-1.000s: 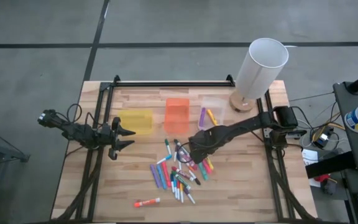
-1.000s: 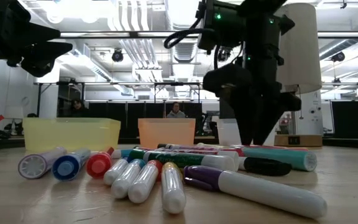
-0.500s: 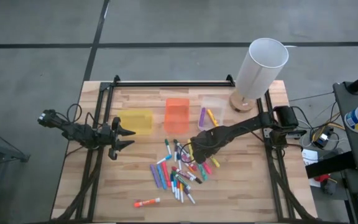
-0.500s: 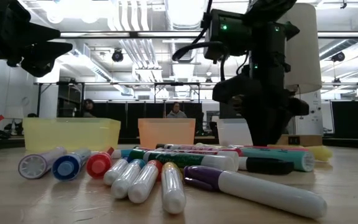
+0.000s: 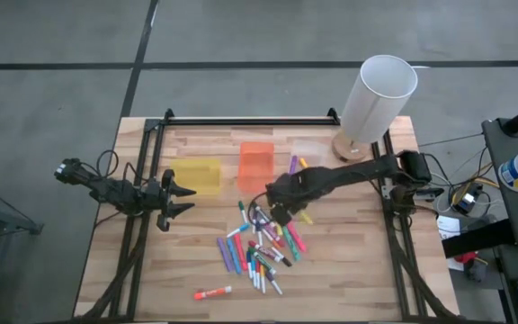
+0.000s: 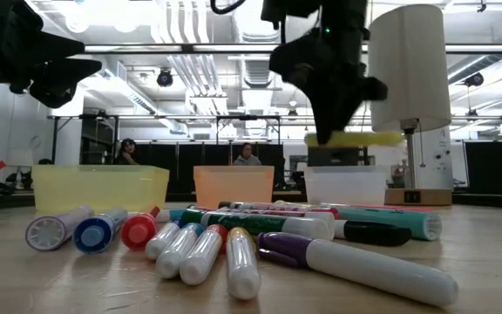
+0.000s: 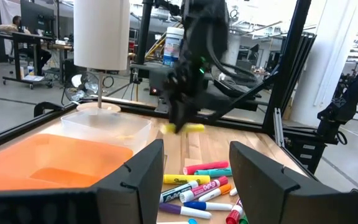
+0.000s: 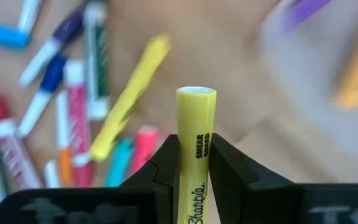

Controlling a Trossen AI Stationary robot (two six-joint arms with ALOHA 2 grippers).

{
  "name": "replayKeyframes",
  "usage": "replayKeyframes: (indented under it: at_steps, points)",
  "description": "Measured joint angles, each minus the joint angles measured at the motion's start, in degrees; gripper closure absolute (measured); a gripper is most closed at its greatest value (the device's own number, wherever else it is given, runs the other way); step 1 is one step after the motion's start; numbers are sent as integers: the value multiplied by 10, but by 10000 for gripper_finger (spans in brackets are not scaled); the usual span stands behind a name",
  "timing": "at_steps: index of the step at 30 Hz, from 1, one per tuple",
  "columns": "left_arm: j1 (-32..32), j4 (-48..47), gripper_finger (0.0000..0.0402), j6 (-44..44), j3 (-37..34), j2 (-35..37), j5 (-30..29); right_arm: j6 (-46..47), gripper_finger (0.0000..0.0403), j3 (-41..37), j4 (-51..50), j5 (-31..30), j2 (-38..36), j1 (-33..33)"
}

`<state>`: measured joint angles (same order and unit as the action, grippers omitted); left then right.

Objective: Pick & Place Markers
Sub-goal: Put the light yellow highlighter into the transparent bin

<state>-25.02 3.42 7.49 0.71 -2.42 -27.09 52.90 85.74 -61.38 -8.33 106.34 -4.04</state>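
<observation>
In the high view, the right claw (image 5: 278,210) had left the right side of the pile of markers (image 5: 259,247) and stood a little higher in the frame, near the centre, just below the orange bin (image 5: 256,162). A moment before it was still down among the markers. The left claw (image 5: 180,199) waited at the left of the worktop (image 5: 349,270), beside the yellow bin (image 5: 198,174), with its fingers partly open.

In the low view, the right claw (image 6: 328,131) hung in the upper centre, well above the worktop, and a yellow marker (image 6: 354,138) lay level between its fingers. Half a second before, the claw was low behind the pile, so the marker was lifted.

In the left wrist view, the same yellow marker (image 7: 185,127) showed in the centre, in the air near the clear bin (image 7: 107,127).

In the right wrist view, the two fingers (image 8: 166,168) were closed tight on the yellow marker (image 8: 196,143), with other markers far below.

So the pick seemed done, and I judged that carrying it to a bin was the next part of the task.
</observation>
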Motion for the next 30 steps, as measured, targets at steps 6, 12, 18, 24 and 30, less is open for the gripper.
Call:
replayKeyframes:
  at_steps: [6,12,18,24,30]
  points:
    - [0,0,223,0,0,0,0,-42,346,27,-55,-84,-8,55]
    - [0,0,223,0,0,0,0,-87,345,26,-55,-116,-10,129]
    - [0,0,223,0,0,0,0,-98,344,14,-37,-106,-6,190]
    - [0,0,223,0,0,0,0,-127,344,-20,28,-60,7,225]
    - [0,0,223,0,0,0,0,-115,344,-58,54,-42,7,253]
